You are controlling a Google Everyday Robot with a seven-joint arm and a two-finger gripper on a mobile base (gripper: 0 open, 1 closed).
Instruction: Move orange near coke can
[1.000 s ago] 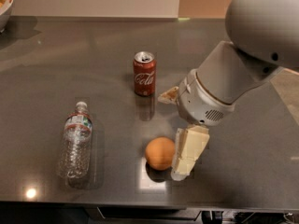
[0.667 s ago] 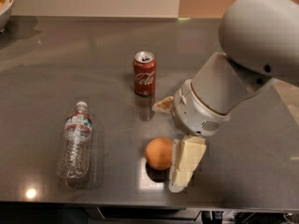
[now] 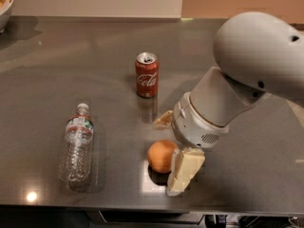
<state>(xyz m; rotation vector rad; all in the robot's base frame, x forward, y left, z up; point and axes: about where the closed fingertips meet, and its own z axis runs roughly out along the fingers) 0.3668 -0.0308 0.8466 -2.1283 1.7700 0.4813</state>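
Note:
The orange (image 3: 160,155) rests on the dark table near its front edge. The red coke can (image 3: 147,74) stands upright behind it, about a can's height away. My gripper (image 3: 166,156) comes in from the right, low over the table, and is open. One cream finger (image 3: 184,171) lies against the orange's right front side. The other finger (image 3: 164,119) sits just behind the orange, between it and the can. The orange lies between the two fingers. The bulky white arm (image 3: 247,65) covers the table to the right.
A clear plastic water bottle (image 3: 76,144) lies on its side at the left. The rim of a bowl (image 3: 4,4) shows at the far left corner. The table's front edge (image 3: 142,209) runs just below the orange.
My arm has swung left and lower, bringing the fingers closer around the orange. The orange, can and bottle have not moved.

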